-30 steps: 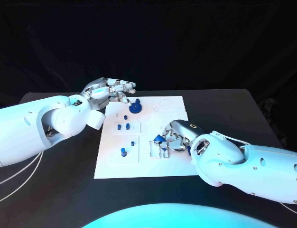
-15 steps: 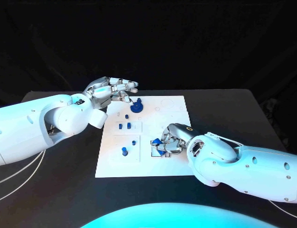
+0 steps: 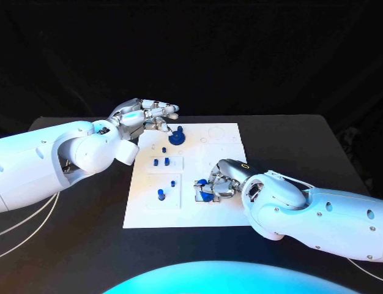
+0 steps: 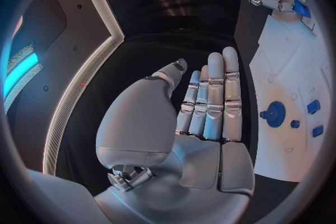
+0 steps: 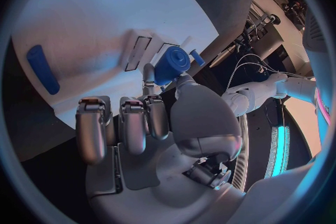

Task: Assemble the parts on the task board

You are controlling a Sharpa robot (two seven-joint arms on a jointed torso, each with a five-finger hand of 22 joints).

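A: Since a second ago the right arm has pulled its right hand (image 3: 219, 182) a little inward along the task board (image 3: 223, 132), so it is now lower over the slots at the board's near right. The left hand (image 3: 145, 116) has hardly moved.

B: And the fingers of the right hand?

A: They are curled together around a round blue part (image 5: 171, 65). In the right wrist view this part sits at the fingertips (image 5: 149, 74), touching the white board just beside a small rectangular slot. I judge the hand is pressing or seating it there, but I cannot tell if it is fully in.

B: What about the left one?

A: Its fingers (image 4: 213, 98) are straight and slightly apart, holding nothing. It hovers at the far left corner of the board, over the black worktop (image 3: 289, 135). A blue disc with a knob (image 3: 177, 137) stands just beside these fingers.

B: So the assembly continues?

A: Yes. Other small blue pieces (image 3: 161, 162) lie between the two hands, seemingly not yet handled.
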